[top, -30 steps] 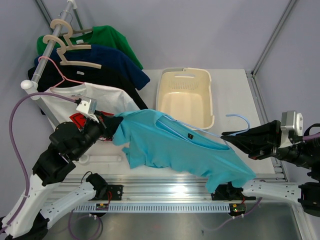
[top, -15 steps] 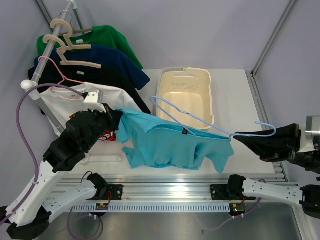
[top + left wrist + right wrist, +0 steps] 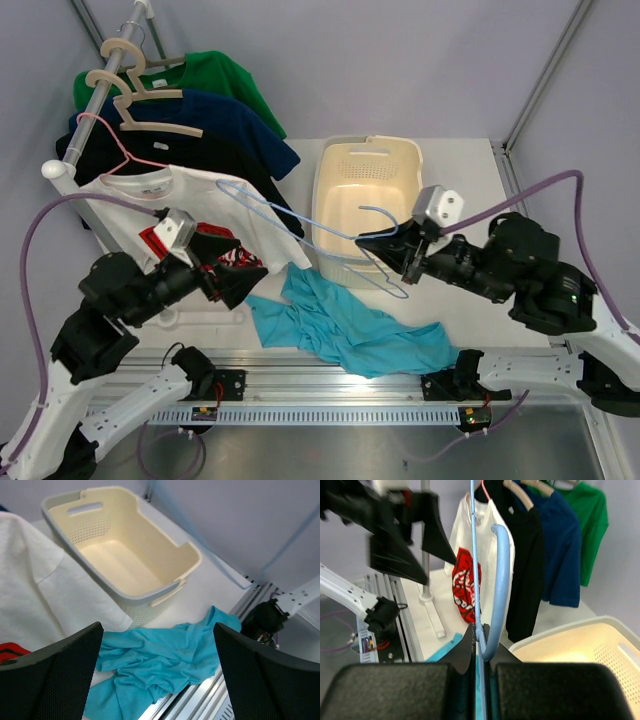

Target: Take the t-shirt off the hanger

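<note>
The teal t-shirt (image 3: 345, 325) lies crumpled on the table by the front rail, free of the hanger. In the left wrist view the t-shirt (image 3: 160, 655) spreads out below my left gripper (image 3: 157, 627), which is open and empty. From above, the left gripper (image 3: 235, 270) hovers just left of the cloth. My right gripper (image 3: 385, 243) is shut on the bare light-blue wire hanger (image 3: 300, 225), holding it in the air over the basket's left side. The right wrist view shows the hanger (image 3: 500, 580) pinched at its neck in the right gripper (image 3: 481, 635).
A cream laundry basket (image 3: 370, 142) stands at the table's centre back, and its rim (image 3: 145, 597) shows in the left wrist view. At the back left, a clothes rail (image 3: 100, 90) carries green, navy, black and white shirts (image 3: 210, 200) on hangers. A metal rail (image 3: 330, 375) runs along the front edge.
My left gripper opened and let go of the t-shirt, which dropped onto the table. The right arm swung the hanger, now bare, leftward over the basket.
</note>
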Controlling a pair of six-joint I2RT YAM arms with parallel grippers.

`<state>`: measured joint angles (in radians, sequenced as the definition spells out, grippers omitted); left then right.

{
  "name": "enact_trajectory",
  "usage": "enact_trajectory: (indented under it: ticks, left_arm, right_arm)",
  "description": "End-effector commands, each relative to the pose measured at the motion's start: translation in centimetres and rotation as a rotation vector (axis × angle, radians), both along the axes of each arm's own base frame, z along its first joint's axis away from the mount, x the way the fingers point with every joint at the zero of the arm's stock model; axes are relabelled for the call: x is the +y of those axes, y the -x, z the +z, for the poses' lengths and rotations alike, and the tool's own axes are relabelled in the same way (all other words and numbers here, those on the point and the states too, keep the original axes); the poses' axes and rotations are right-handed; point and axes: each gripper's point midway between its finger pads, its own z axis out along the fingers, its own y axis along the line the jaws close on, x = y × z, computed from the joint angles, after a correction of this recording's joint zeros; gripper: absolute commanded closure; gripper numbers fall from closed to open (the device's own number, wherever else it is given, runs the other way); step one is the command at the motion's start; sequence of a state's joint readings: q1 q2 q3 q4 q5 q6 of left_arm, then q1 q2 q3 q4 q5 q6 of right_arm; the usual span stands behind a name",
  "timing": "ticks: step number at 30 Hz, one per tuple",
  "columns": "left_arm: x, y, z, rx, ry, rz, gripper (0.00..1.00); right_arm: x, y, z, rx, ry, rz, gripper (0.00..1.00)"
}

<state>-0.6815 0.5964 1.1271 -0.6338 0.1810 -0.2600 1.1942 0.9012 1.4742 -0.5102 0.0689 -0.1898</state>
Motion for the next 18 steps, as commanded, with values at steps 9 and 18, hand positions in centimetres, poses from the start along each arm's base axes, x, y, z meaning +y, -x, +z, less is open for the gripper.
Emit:
enact_trajectory:
  ticks: [9, 18]
  left_arm:
    - [0.4, 7.4, 6.5, -0.300, 0.070, -0.297, 0.04]
    - [-5.0, 4.0, 2.3, -0.208, -0.099, -0.504, 0.08]
  right_arm:
    - [3.0, 1.4, -4.6, 0.086, 0.217, 0.137, 1.00]
    - [5.9, 3.1, -6.6, 0.130, 0.263, 0.287, 1.00]
